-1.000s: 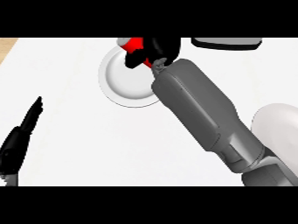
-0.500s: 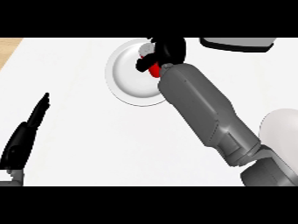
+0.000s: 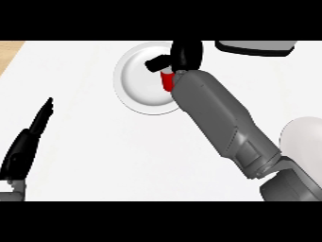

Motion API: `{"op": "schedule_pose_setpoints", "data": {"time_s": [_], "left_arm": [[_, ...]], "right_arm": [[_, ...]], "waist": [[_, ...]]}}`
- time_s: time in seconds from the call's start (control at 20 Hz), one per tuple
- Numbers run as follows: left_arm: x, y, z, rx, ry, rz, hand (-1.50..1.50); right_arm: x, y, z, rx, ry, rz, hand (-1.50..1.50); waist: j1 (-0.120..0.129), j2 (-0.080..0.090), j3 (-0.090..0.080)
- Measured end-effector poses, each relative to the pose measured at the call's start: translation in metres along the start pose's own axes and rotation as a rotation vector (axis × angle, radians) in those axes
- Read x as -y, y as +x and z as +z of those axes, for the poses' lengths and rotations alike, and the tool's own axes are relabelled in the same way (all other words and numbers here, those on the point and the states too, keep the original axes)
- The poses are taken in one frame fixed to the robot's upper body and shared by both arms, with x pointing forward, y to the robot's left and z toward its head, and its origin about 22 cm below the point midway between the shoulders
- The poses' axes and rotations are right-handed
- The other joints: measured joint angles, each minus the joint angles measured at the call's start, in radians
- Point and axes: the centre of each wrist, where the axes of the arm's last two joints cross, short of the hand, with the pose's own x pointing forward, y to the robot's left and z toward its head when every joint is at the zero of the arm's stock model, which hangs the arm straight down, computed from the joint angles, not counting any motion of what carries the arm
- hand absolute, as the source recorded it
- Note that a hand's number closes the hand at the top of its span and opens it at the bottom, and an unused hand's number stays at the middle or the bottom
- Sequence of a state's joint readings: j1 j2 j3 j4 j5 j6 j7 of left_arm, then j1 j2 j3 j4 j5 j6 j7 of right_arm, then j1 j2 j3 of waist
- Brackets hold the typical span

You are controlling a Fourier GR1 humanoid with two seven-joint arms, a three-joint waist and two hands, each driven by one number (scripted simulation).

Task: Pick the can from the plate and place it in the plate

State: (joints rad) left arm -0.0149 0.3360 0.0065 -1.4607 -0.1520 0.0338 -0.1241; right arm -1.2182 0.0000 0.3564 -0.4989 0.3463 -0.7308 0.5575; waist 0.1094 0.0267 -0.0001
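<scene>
Can (image 3: pixel 167 81), red, seen over the far plate (image 3: pixel 137 85) and mostly hidden by the right hand (image 3: pixel 181 56), whose black fingers have let go of it. Nearest the viewer, at the lower left, the left hand (image 3: pixel 25 144) rests with fingers straight and together, pointing away over the white worktop (image 3: pixel 122 151), holding nothing. At the lower right, the grey right forearm (image 3: pixel 223 123) rises diagonally toward the far plate. Beside it, at the right edge, lies a second white plate (image 3: pixel 313 139), partly cut off by the frame. Farther back, the far plate sits on the worktop, the can on its right portion. At the far edge, right of the hand, a grey object (image 3: pixel 254 46) shows only partly.
</scene>
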Motion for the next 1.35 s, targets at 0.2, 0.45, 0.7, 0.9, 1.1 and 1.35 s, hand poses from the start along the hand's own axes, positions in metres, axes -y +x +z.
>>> {"op": "schedule_pose_setpoints", "data": {"time_s": [0.2, 0.45, 0.7, 0.9, 1.1, 1.35], "left_arm": [[-0.003, -0.005, 0.003, -0.016, 0.013, 0.002, 0.0], [-0.009, -0.012, 0.016, -0.046, 0.041, -0.002, 0.0], [-0.014, -0.014, 0.024, -0.064, 0.066, 0.001, 0.0], [-0.015, -0.016, 0.03, -0.069, 0.077, 0.0, 0.0], [-0.02, -0.017, 0.026, -0.071, 0.08, -0.003, 0.0], [-0.013, -0.013, 0.031, -0.08, 0.079, -0.003, 0.0]], "right_arm": [[0.003, 0.0, -0.003, -0.008, -0.111, -0.107, -1.5], [0.011, -0.011, -0.007, -0.031, -0.182, -0.251, -1.5], [0.026, -0.049, -0.005, -0.004, -0.228, -0.388, -1.5], [0.046, -0.091, -0.002, 0.05, -0.236, -0.427, -1.5], [0.065, -0.123, 0.0, 0.093, -0.228, -0.418, -1.5], [0.093, -0.158, 0.007, 0.112, -0.221, -0.409, -1.5]], "waist": [[-0.022, -0.006, 0.0], [-0.063, -0.016, 0.001], [-0.091, -0.023, 0.001], [-0.104, -0.026, 0.001], [-0.108, -0.027, 0.001], [-0.11, -0.028, 0.001]]}}
